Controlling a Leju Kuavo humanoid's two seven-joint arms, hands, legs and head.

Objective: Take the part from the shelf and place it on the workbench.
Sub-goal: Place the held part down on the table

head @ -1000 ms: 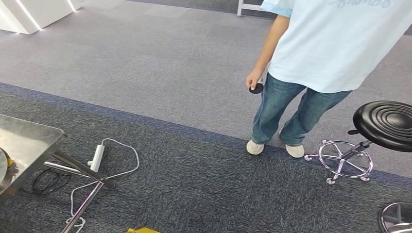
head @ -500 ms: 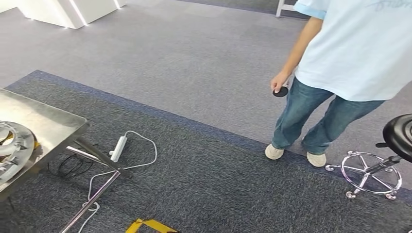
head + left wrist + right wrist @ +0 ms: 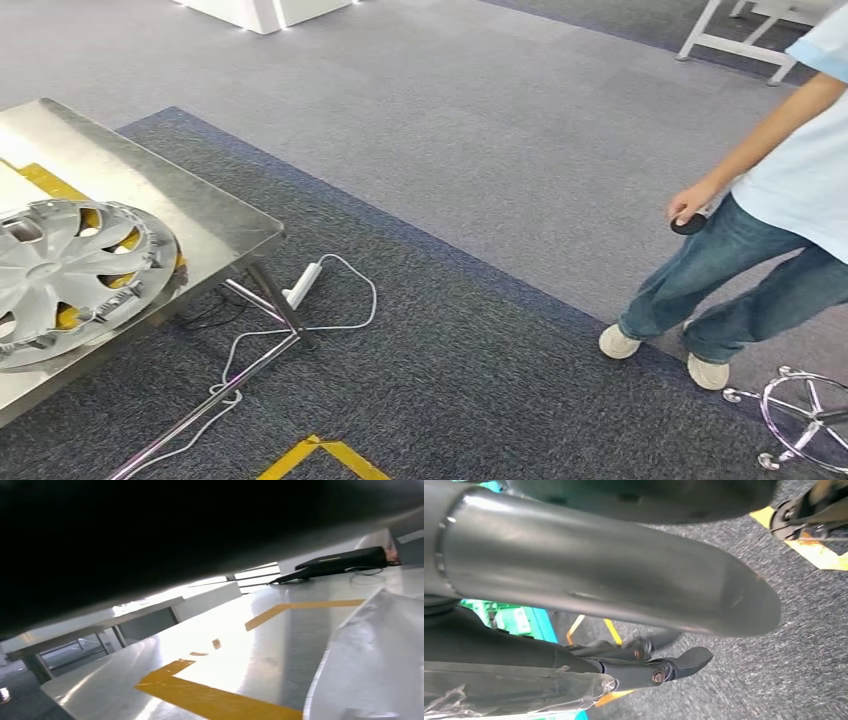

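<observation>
Treat the step in hand as finishing the set-down: judging by the head view, the wheel cover (image 3: pixel 60 270) already lies flat on the steel table (image 3: pixel 200 215), partly over the yellow tape (image 3: pixel 45 183) marked there.

Before drawing the left hand (image 3: pixel 150 525) away, check that the wheel cover sits fully on the table and well in from the near edge. Lift straight up off the rim rather than dragging sideways, since the thin plastic clips could snag and slide the wheel cover across the smooth steel. Keep the body turn slow, with the power strip (image 3: pixel 303 284) and its cable on the carpet below the table corner, and a person (image 3: pixel 790 190) standing well off toward the right hand's side.

Pose, left: low and close over the table top, with a silvery sloping surface just beside it, probably the wheel cover's face. Cannot tell whether spread or closed; seen as a dark blur.

Pose, right: right hand (image 3: pixel 624 595) hanging down over the carpet, thick thumb (image 3: pixel 599 570) and dark fingers (image 3: pixel 684 661) apart, carpet showing between, nothing held.
</observation>
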